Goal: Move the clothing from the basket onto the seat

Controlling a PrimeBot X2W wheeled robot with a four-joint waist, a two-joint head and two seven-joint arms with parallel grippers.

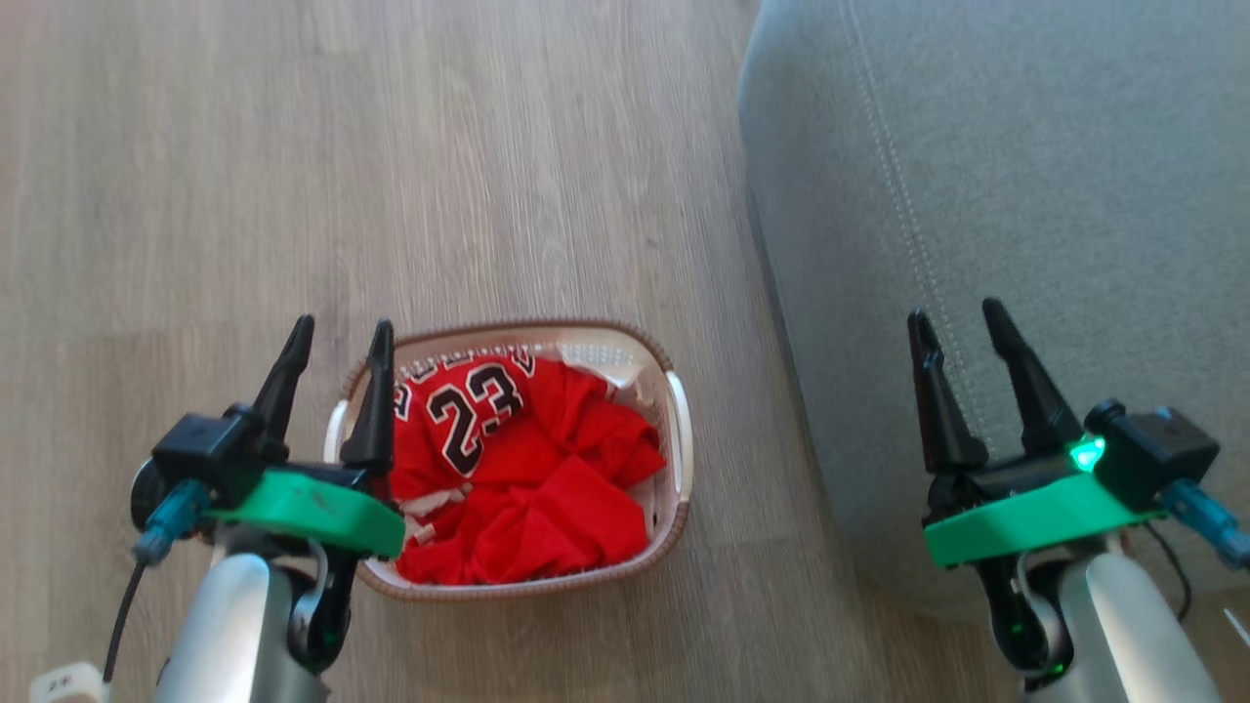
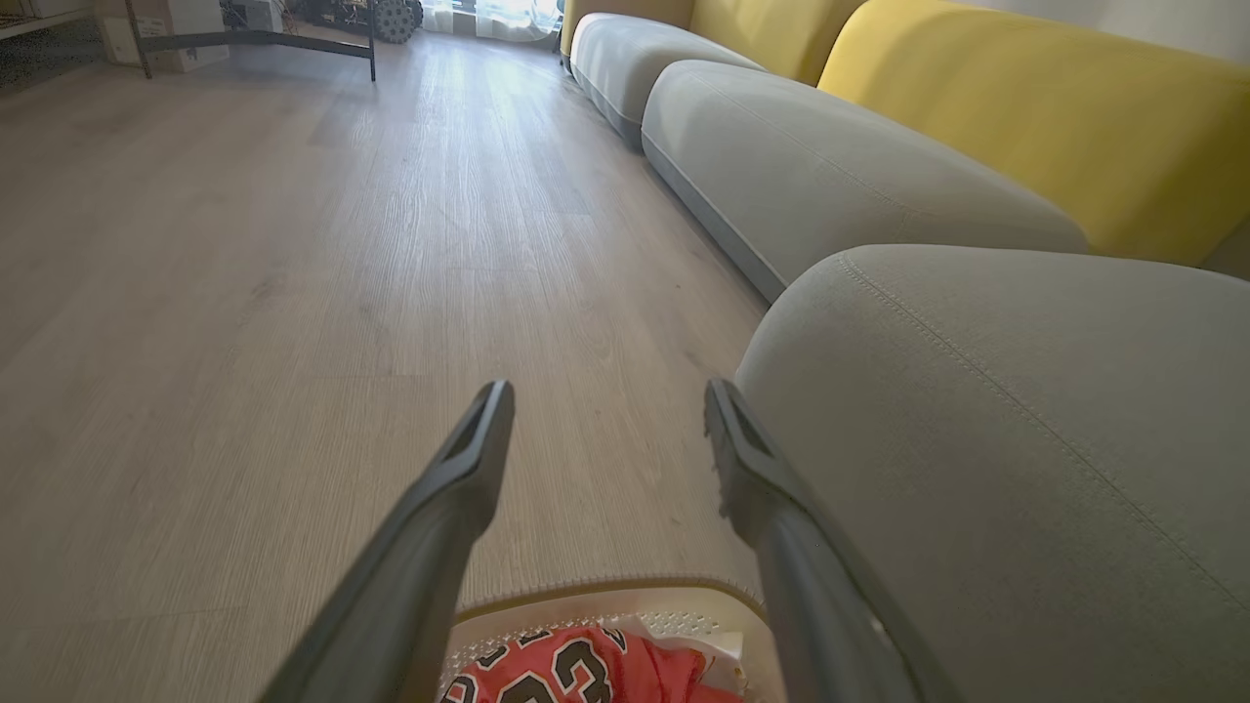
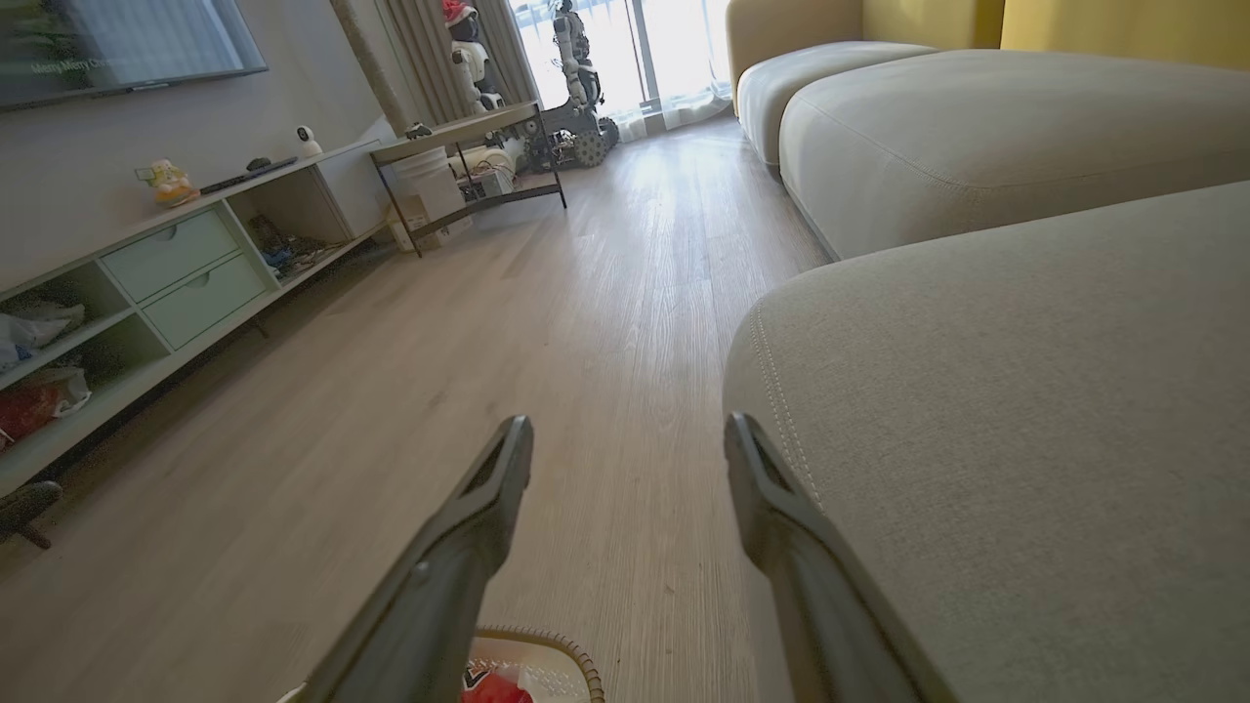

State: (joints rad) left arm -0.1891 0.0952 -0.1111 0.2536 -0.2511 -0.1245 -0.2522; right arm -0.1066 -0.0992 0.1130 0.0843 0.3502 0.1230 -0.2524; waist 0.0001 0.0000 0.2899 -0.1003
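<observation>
We note the basket (image 1: 681,439) standing on the wood floor (image 1: 293,176), near the seat (image 1: 1025,195) on its left side, with a strip of floor between them. The red clothing (image 1: 547,478) lies crumpled inside the basket, and a jersey numbered 23 is uppermost toward the far left corner.

Left end effector (image 1: 344,324): fingers spread with nothing between them, seen over the basket's left rim. Right end effector (image 1: 955,312): fingers likewise spread and empty, seen over the seat near its stitched seam.

In the left wrist view, the basket's far rim and the jersey lie below the fingers.
</observation>
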